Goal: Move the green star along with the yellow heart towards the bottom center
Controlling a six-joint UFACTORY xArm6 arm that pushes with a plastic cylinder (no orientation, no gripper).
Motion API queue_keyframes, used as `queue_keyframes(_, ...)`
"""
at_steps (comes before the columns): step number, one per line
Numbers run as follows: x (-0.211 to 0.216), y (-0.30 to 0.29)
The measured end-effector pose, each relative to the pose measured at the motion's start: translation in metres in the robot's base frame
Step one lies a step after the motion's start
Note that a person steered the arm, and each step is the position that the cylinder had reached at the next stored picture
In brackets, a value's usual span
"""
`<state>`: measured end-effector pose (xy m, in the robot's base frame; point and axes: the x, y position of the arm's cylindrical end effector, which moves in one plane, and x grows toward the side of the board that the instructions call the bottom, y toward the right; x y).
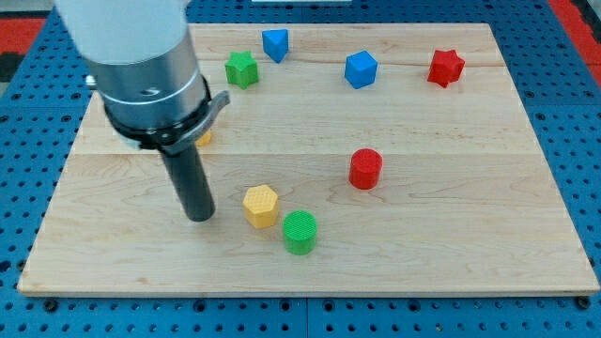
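Nearest: green cylinder (300, 232), beside yellow hexagonal block (261, 206) just left. My tip (199, 217) left of that, apart. No jaws, only a rod. Green star (241, 69) far left; yellow heart (204, 137) mostly hidden behind arm. Red cylinder (365, 169) right of centre.

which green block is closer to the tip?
The green cylinder, low on the board beside the yellow hexagon, right of my tip. The green star sits far up top.

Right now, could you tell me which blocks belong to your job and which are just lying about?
Job: green star; yellow heart, mostly hidden behind my arm; my tip.
Lying about: yellow hexagon, green cylinder, red cylinder, red star, two blue blocks.
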<state>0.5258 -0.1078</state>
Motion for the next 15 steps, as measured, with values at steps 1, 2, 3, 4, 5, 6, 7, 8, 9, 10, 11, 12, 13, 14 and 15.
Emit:
queue_keyframes(1, -0.054, 0.005)
queue_keyframes(2, -0.140, 0.060)
queue_keyframes(3, -0.189, 0.103)
queue_keyframes(4, -0.228, 0.071)
queue_keyframes(5, -0.240, 0.055)
queue_keyframes(6, -0.256, 0.003)
queue_keyframes(7, -0.262, -0.032)
queue_keyframes(8, -0.258, -0.042)
queue_keyframes(9, -0.229, -0.042)
queue_keyframes(10, -0.171, -0.042)
queue_keyframes(11, -0.169, -0.065)
queue_keyframes(12, -0.172, -0.100)
queue_keyframes(13, -0.140, -0.091)
queue_keyframes(14, -0.113, -0.036)
queue_keyframes(15, -0.131, -0.033)
